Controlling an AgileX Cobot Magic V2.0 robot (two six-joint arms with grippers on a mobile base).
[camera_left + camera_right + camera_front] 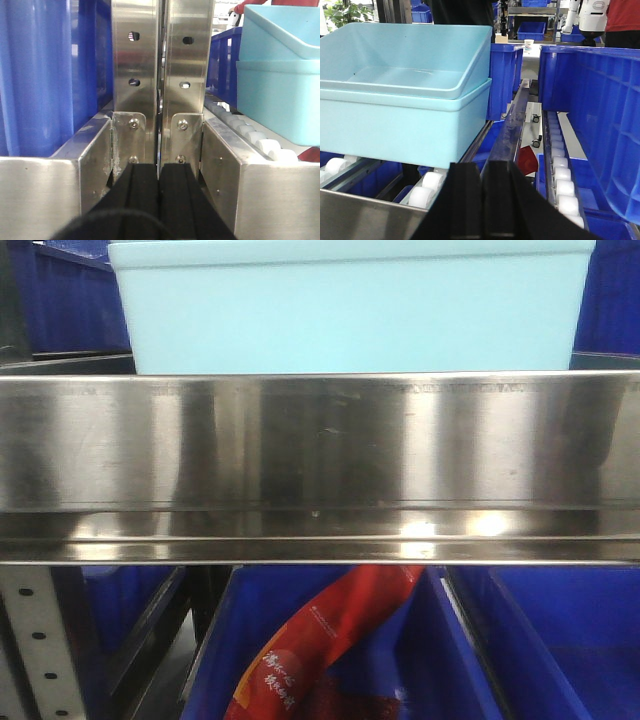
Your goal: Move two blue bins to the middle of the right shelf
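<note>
Resting on white rollers [422, 196] — nested blue bins [405, 117], steel rail [320, 465] fronting.

A warehouse or stockroom: steel flow racks [320, 460] with rollers [565, 192], rows of dark-blue crates [600, 125]

a stainless-steel shelf tier [320, 440] with a broad shiny front rail carries two nested pale blue bins [405, 100], resting on its white rollers [422, 196]. dark blue crates [600, 120] sit beside them on neighbouring roller tracks.
</note>
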